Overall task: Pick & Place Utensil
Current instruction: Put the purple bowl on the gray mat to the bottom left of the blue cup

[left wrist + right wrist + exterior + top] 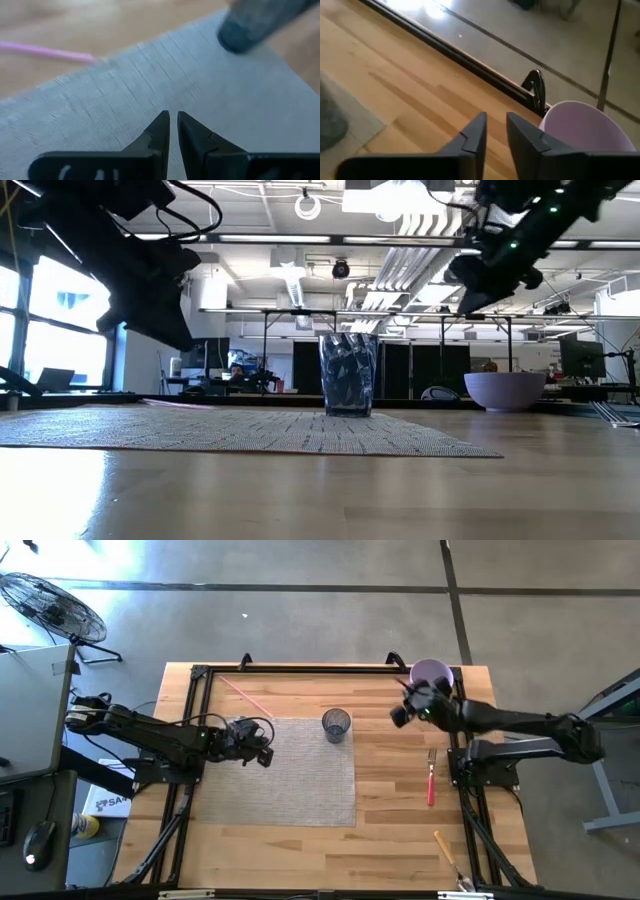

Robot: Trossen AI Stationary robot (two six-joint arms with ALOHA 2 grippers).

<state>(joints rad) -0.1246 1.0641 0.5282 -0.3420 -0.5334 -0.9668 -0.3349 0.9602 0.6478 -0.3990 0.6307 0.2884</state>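
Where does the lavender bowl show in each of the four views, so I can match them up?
High view: bowl at the table's far right corner, beside the right gripper.
Low view: bowl on the right, right of the mesh cup.
Left wrist view: not in it.
Right wrist view: bowl just beyond the fingers.
Shared landmark: the mesh cup on the grey mat.
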